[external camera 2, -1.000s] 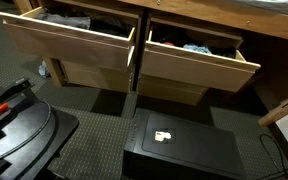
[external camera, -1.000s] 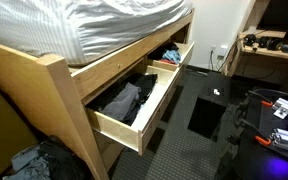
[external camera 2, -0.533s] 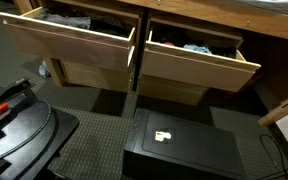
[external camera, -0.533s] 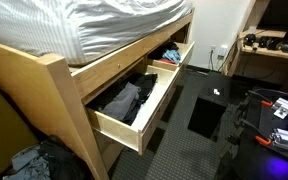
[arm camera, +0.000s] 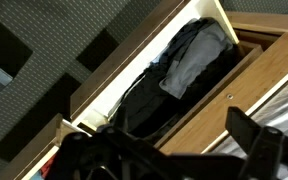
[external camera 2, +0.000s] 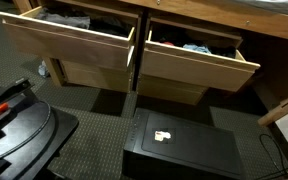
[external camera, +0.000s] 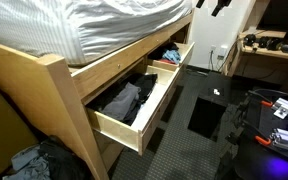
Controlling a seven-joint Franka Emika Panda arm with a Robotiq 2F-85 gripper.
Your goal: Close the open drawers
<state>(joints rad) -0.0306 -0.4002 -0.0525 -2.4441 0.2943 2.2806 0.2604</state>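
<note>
**Student:** Which parts were labelled, largest first?

**Tutor:** The pine bed frame (external camera: pixel 59 95) was shown with white bedding (external camera: pixel 114 25) piled on top of it. Under its side rail, the open drawers (external camera 2: pixel 69 45) were seen side by side. Both were pulled well out of the bed frame, and dark clothes (external camera: pixel 124 100) were seen inside them. One drawer and its clothes were also shown from above in the wrist view. A black box (external camera 2: pixel 184 150) was set on the floor in front of the bed frame, apart from the drawer fronts. A small white label (external camera 2: pixel 162 136) was borne on its lid.

**Student:** And how was the claw drawn?

**Tutor:** The gripper (external camera: pixel 210 6) was cut off by the top edge in an exterior view, above the far end of the bed frame. Its two dark fingers (external camera: pixel 221 6) were held apart, and nothing was gripped between them.
</note>
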